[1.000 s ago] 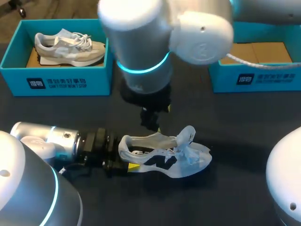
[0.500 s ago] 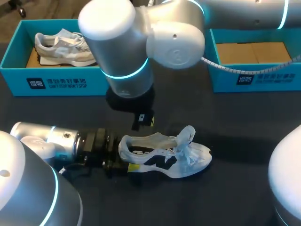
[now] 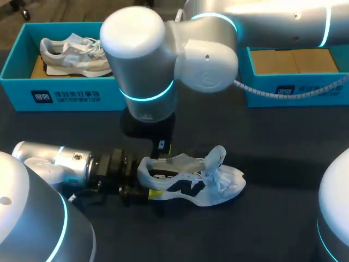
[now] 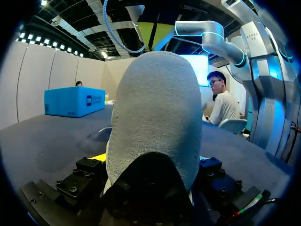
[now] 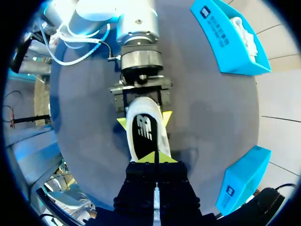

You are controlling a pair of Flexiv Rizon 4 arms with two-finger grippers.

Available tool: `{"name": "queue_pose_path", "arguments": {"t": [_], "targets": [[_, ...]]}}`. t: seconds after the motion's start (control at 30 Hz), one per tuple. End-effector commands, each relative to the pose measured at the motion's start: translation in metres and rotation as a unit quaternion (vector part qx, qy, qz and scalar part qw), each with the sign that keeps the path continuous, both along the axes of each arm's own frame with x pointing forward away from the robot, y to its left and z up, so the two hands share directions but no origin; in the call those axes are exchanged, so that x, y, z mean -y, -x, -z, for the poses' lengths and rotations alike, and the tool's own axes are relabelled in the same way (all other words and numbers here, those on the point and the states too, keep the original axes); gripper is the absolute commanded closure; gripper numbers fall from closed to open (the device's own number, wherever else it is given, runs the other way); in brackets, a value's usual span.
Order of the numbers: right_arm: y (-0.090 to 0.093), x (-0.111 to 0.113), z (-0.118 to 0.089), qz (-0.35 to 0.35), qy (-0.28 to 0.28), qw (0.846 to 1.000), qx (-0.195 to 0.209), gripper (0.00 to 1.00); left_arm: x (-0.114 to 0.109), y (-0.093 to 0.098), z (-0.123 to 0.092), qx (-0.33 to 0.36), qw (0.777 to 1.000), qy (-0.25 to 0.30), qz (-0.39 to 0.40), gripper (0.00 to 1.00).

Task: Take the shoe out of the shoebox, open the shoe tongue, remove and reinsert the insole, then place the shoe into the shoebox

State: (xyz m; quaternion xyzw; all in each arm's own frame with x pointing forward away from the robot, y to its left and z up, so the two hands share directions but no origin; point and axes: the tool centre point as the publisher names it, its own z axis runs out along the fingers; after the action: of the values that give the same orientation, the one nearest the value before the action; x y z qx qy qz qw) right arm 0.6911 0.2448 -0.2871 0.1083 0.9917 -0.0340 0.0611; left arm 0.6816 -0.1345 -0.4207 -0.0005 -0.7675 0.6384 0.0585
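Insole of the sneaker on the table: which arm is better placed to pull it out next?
Right, probably. The right end effector hangs over the sneaker's opening, above the insole, with nothing between its fingertips. The left end effector is shut on the heel, steadying the sneaker.

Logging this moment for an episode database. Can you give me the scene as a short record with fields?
shoe: white shoe on the table, outside both boxes
insole: inside the shoe
left gripper: shut on the shoe's heel
right gripper: shut, just above the shoe
left shoebox: holds a second shoe
right shoebox: no shoe inside
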Motion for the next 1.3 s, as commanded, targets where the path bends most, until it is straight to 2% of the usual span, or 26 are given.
{"name": "queue_pose_path", "arguments": {"t": [0.03, 0.47, 0.63, 0.8, 1.03, 1.3], "targets": [[0.005, 0.000, 0.034, 0.005, -0.040, 0.999, -0.014, 1.00, 0.001, -0.001, 0.002, 0.001, 1.000, -0.001, -0.002, 1.00], [0.005, 0.000, 0.034, 0.005, -0.040, 0.999, -0.014, 1.00, 0.001, -0.001, 0.002, 0.001, 1.000, -0.001, -0.002, 1.00], [0.003, -0.004, 0.057, -0.012, -0.030, 0.999, -0.012, 1.00, 0.001, -0.001, 0.002, 0.001, 1.000, -0.001, -0.002, 1.00], [0.004, -0.003, 0.069, -0.018, -0.033, 0.999, -0.013, 1.00, 0.001, -0.001, 0.002, 0.001, 1.000, -0.001, -0.002, 1.00], [0.001, 0.001, 0.080, -0.025, -0.031, 0.999, -0.009, 1.00, 0.001, -0.001, 0.002, 0.001, 1.000, -0.001, -0.002, 1.00], [-0.005, 0.022, 0.087, -0.028, -0.022, 0.999, 0.000, 1.00, 0.001, -0.001, 0.002, 0.001, 1.000, -0.001, -0.002, 1.00]]}}
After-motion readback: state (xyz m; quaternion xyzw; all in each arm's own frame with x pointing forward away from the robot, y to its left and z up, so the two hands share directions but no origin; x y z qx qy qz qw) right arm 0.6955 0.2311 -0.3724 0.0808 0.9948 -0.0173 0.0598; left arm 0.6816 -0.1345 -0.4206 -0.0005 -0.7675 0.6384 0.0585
